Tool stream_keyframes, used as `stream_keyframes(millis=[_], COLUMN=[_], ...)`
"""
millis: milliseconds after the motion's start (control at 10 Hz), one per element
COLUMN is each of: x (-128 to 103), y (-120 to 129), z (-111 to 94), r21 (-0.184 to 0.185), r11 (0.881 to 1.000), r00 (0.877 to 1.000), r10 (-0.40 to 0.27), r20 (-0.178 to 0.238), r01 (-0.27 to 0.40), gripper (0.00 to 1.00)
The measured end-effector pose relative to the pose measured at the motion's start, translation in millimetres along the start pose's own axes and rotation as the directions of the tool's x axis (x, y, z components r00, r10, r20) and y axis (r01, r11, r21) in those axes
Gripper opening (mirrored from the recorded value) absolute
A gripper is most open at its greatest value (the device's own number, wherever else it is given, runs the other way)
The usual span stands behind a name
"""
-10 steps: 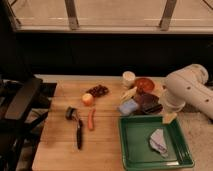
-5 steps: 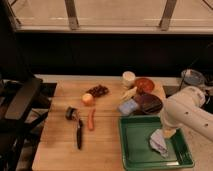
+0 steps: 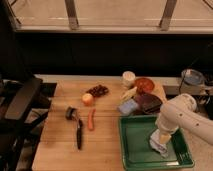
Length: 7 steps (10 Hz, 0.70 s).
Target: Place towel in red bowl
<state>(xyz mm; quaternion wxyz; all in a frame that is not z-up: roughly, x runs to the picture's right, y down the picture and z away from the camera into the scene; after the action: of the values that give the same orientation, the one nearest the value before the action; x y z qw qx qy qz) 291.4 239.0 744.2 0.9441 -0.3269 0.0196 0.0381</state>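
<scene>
The grey-blue towel [image 3: 161, 147] lies crumpled in the green tray [image 3: 134, 150] at the front right of the wooden table. My white arm comes in from the right and my gripper [image 3: 160, 138] points down right over the towel, still several centimetres above its top. The red bowl [image 3: 144, 84] stands at the back of the table, beyond the tray, next to a white cup [image 3: 129, 78].
A dark brown item [image 3: 148, 103], a blue sponge [image 3: 128, 107] and a banana [image 3: 129, 93] lie between tray and bowl. An orange [image 3: 88, 99], grapes [image 3: 98, 90], a carrot [image 3: 91, 119] and a black-handled tool [image 3: 77, 126] lie to the left. A black chair [image 3: 20, 102] stands at the left.
My arm has swung from beside the bowl area toward the front and lowered over the green tray, ending with the gripper still above the towel. The towel has not moved.
</scene>
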Motion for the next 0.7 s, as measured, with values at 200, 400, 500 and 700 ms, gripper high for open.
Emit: stream_keyframes(millis=[200,400,500,700], x=[-2.0,-1.6,-2.0,1.4], y=[4.1,8.4,9.3,8.8], z=[19.6,29.7,34.1,40.2], r21=[-0.059,-0.11,-0.145,-0.202], r11=[0.998,0.994,0.989,0.979], r00=[1.0,0.999,0.997,0.991], r10=[0.005,0.016,0.024,0.052], r20=[0.019,0.043,0.069,0.122], r01=[-0.004,-0.011,-0.013,-0.027], gripper=[0.65,0.65,0.65,0.65])
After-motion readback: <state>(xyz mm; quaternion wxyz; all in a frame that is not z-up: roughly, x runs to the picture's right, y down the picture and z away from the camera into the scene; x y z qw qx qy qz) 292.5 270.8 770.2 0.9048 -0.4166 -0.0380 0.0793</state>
